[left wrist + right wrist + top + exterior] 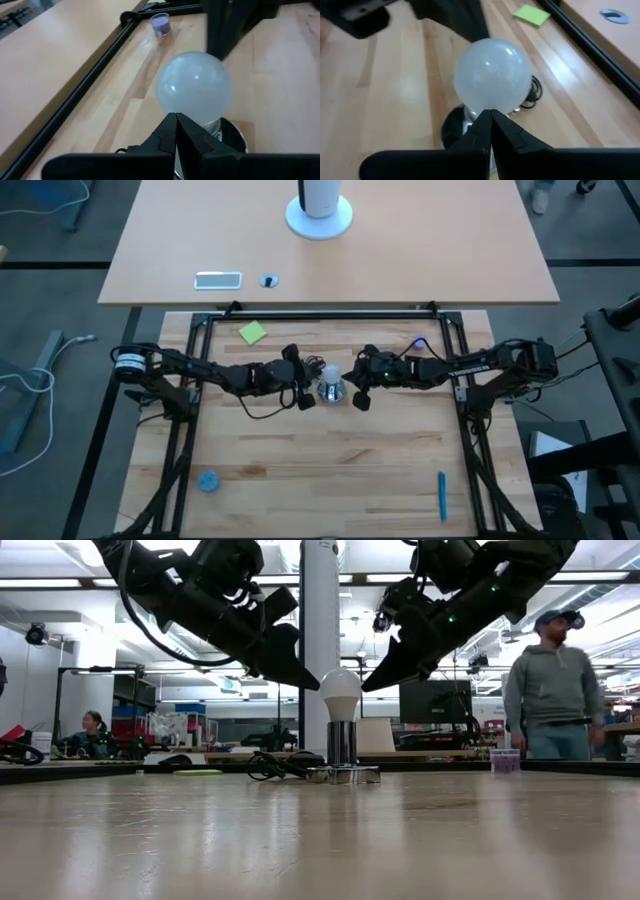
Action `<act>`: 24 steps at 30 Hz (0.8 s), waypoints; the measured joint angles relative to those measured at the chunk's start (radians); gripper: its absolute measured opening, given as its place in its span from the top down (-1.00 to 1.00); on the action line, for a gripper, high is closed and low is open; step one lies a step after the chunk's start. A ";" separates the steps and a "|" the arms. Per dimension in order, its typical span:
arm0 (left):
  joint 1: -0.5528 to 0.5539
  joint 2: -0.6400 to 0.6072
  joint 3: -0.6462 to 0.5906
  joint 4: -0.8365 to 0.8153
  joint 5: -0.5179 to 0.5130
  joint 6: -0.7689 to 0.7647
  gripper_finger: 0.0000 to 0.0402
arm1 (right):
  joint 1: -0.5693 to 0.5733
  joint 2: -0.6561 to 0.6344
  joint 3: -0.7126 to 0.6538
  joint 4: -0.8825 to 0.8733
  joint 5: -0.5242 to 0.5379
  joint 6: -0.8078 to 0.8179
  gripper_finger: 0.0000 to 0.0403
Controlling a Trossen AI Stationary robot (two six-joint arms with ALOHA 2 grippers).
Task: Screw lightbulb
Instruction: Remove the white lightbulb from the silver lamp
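Note:
The whitish lightbulb (331, 372) stands upright, its narrow base in the shiny silver socket base (342, 773) at the table's middle. It also shows in the low view (340, 694), the left wrist view (195, 87) and the right wrist view (492, 75). My left gripper (314, 685) is shut and slants down at the bulb's left side. My right gripper (366, 688) is shut and slants down at the bulb's right side. Both tips stand level with the bulb's round part, very near the glass. My left gripper's shut tip (176, 117) stands at the left side of the bulb's round part; I cannot tell whether it touches. My right gripper's shut tip (490, 114) stands at the right side of the bulb's round part; I cannot tell whether it touches.
A black cord (272, 768) runs left from the socket. A green sticky note (252, 332) and a small purple cup (161, 23) lie at the far side. A bluish disc (208, 480) and a blue pen (441, 495) lie near the front edge. A person (555, 690) stands beyond the table.

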 joint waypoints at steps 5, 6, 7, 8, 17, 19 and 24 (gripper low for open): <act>-0.001 -0.001 0.000 0.003 0.060 0.000 1.00 | 0.000 0.000 0.000 -0.008 0.058 0.000 1.00; -0.002 -0.002 0.000 0.003 0.079 0.000 1.00 | -0.001 0.000 0.000 -0.009 0.065 0.000 1.00; -0.003 -0.002 0.000 0.002 0.092 0.000 1.00 | -0.002 0.000 0.000 -0.011 0.069 0.000 1.00; -0.004 -0.003 0.000 -0.007 0.098 -0.001 1.00 | -0.002 0.000 0.000 -0.016 0.069 0.000 1.00; -0.002 -0.014 0.000 -0.073 -0.036 -0.029 1.00 | 0.000 -0.042 0.000 -0.116 0.010 -0.002 1.00; 0.001 -0.012 0.000 -0.046 -0.055 -0.027 1.00 | 0.000 -0.042 0.000 -0.089 -0.031 -0.002 1.00; 0.008 -0.001 0.000 0.021 -0.034 -0.001 1.00 | 0.000 -0.019 0.000 -0.007 -0.034 -0.006 1.00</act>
